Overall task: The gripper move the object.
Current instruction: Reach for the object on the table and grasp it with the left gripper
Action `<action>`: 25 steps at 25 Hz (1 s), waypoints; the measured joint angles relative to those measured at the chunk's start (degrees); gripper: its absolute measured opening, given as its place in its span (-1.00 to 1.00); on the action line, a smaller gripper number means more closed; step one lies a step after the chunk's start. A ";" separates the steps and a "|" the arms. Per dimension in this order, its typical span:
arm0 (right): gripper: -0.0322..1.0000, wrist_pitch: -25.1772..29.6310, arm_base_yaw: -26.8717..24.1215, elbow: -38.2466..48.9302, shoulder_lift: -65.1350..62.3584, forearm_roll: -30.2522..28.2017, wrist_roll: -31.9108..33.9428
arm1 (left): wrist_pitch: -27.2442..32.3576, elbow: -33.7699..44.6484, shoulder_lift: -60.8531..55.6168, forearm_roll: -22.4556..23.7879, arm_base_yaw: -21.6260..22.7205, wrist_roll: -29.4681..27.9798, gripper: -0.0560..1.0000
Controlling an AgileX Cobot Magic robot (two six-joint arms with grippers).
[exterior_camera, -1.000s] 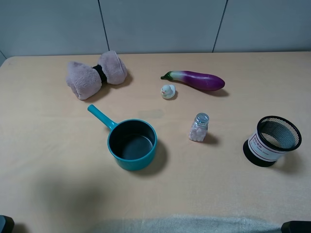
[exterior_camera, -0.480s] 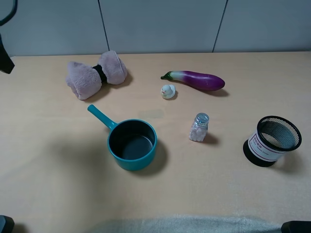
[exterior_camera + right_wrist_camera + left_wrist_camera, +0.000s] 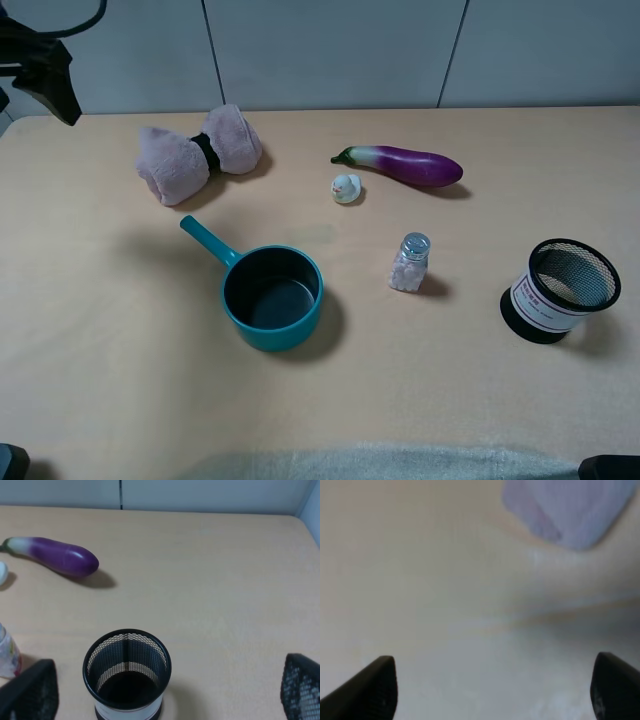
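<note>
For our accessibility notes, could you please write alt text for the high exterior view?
A black gripper hangs at the far left edge, apart from a pink towel bundle; a teal pan, eggplant and mesh cup share the table.

You have six items on the beige table (image 3: 120,380). Far left: pink towel bundle (image 3: 198,152). Far centre: purple eggplant (image 3: 405,165), with a small duck toy (image 3: 346,188) beside its stem. Centre: teal saucepan (image 3: 270,297), then a clear shaker (image 3: 410,263) to its right. Right: black mesh pen cup (image 3: 560,290).
</note>
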 joint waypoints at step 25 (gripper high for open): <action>0.37 -0.01 0.00 0.00 0.00 0.00 0.00 | 2.70 -26.37 30.12 5.85 -16.72 25.01 0.58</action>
